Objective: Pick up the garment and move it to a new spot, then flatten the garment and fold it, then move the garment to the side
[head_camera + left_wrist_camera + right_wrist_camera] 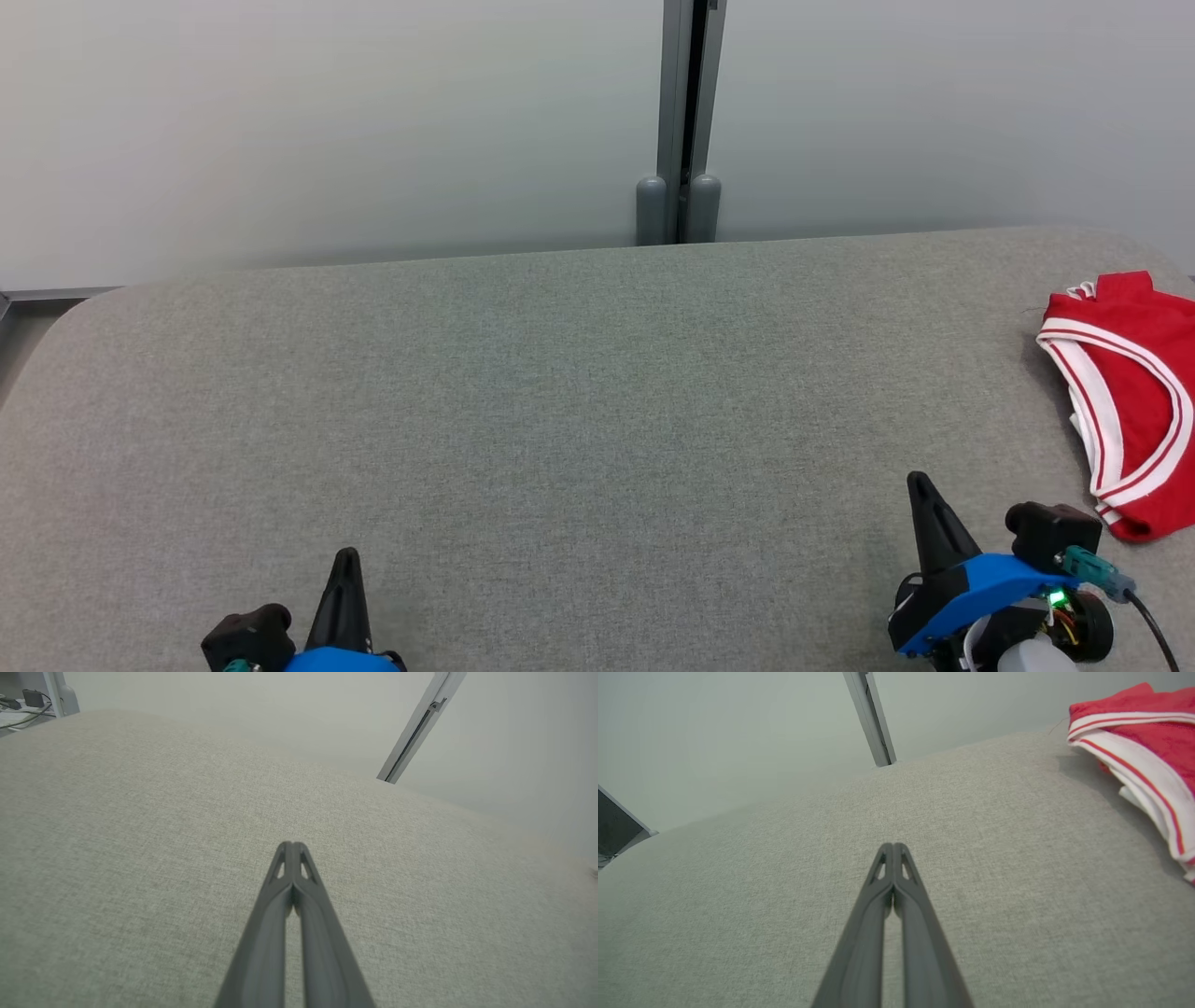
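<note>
Head view: garment (1141,392) far right.

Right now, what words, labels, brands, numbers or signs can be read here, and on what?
None can be read. The red garment with white trim shows no lettering; the left hand, right hand and grey padded surface are unmarked.

Matt woven tabletop (560,392), cloth garment (1144,420)

The garment (1134,401) is red with white striped trim. It lies folded at the far right edge of the grey bench (560,420).
</note>
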Controlling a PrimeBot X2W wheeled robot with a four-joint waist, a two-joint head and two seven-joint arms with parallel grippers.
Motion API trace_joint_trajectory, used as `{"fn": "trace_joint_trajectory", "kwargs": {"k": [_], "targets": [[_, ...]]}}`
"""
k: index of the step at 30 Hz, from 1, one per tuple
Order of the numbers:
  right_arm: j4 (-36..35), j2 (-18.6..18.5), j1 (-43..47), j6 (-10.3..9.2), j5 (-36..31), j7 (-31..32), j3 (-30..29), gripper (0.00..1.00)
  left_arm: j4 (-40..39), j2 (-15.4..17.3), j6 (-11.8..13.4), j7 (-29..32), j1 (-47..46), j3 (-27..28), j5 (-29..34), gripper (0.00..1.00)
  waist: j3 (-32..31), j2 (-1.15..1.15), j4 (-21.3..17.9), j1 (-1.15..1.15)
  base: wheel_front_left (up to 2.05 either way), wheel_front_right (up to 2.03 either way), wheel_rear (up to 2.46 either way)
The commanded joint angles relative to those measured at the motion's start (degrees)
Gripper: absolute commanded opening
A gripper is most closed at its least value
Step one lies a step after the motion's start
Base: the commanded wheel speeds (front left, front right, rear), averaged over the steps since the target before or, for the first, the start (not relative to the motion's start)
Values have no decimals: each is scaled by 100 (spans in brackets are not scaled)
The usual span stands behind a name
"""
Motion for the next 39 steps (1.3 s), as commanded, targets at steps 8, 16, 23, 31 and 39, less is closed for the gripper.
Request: {"fn": "trace_joint_trajectory", "kwargs": {"k": [8, 16, 23, 31, 39], "targets": [[-396, -16, 44, 0, 959, 196, -48, 0, -248, 1, -102, 215, -203, 167, -858, 0, 0, 0, 6, 0, 0, 0, 0], [-621, -18, 122, 0, 1727, 376, -95, 0, -362, 2, -170, 404, -259, 297, -1559, 0, 0, 0, 10, 0, 0, 0, 0], [-793, -19, 183, 0, 2341, 532, -142, 0, -449, 2, -226, 562, -300, 399, -2124, 0, 0, 0, 14, 0, 0, 0, 0], [-971, -20, 241, 0, 2988, 695, -195, 0, -542, 3, -286, 728, -352, 518, -2719, 0, -1, 0, 19, 0, 0, 0, 0], [-1137, -22, 296, 0, 3585, 847, -241, 0, -625, 4, -342, 880, -389, 617, -3262, 0, -1, 0, 24, 0, 0, 0, 0]]}}
